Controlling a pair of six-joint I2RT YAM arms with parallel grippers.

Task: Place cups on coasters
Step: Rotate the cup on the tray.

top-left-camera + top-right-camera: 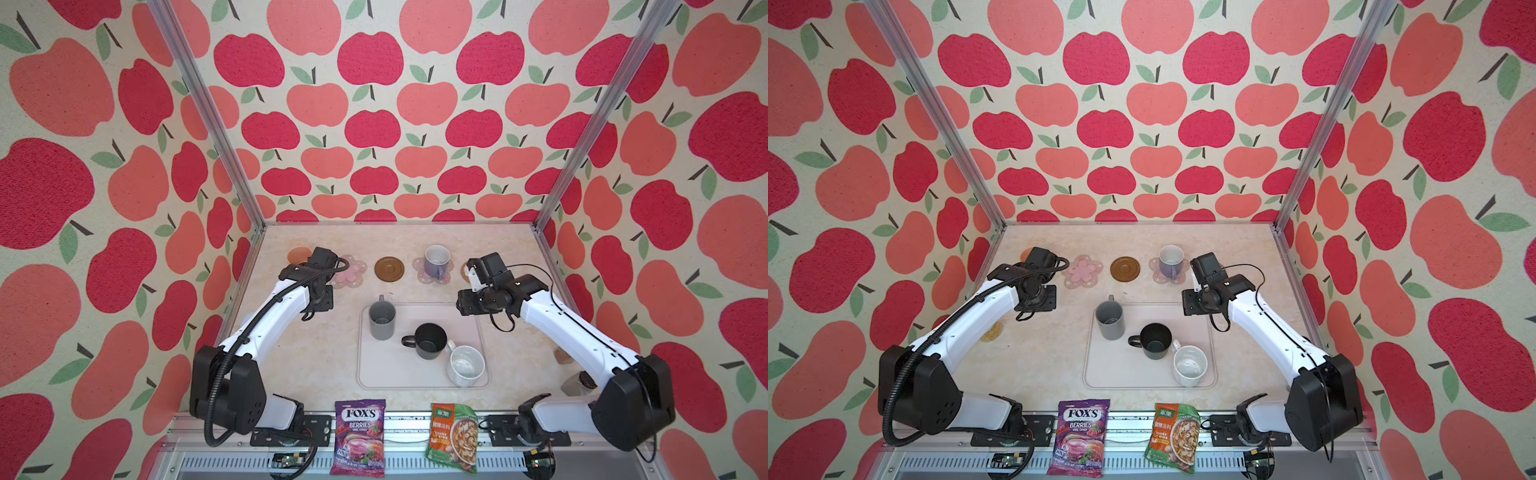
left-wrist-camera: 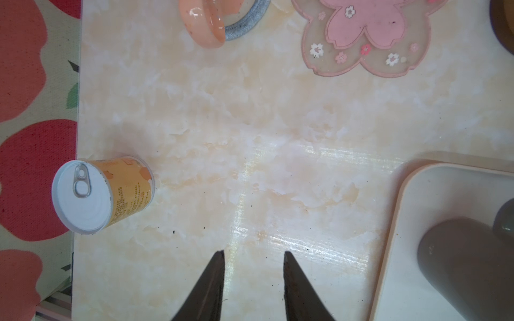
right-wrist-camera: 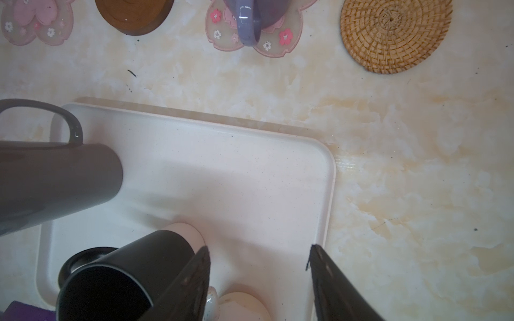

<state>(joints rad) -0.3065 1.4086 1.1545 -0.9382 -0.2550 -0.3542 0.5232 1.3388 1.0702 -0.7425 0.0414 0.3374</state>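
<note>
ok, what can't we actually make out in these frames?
- Peach mug: cut by the left wrist view's edge, partly behind the left arm in both top views; seating on the blue-grey coaster unclear.
- Rattan coaster: mostly behind the right arm in both top views.
- Speckled white mug: cut by the right wrist view's edge, partly behind the right gripper.
- Can label: too small to read, left wrist view.

Five mugs appear: the peach-orange mug (image 2: 200, 25), grey mug (image 1: 382, 321), black mug (image 1: 431, 341), lavender mug (image 1: 436, 261) and speckled white mug (image 1: 466, 366). Five coasters appear: the pink flower coaster left of centre (image 1: 1082, 272), the pink flower coaster right of centre (image 3: 281, 39), one brown disc (image 1: 389, 269), one rattan mat (image 3: 395, 36) and one blue-grey woven mat (image 2: 247, 29). There are also one pale tray (image 1: 386, 370), one ring-pull can (image 2: 103, 194) and two printed packets, the purple packet (image 1: 359, 436) and the green-orange packet (image 1: 453, 436), at the lower centre of both top views.
</note>
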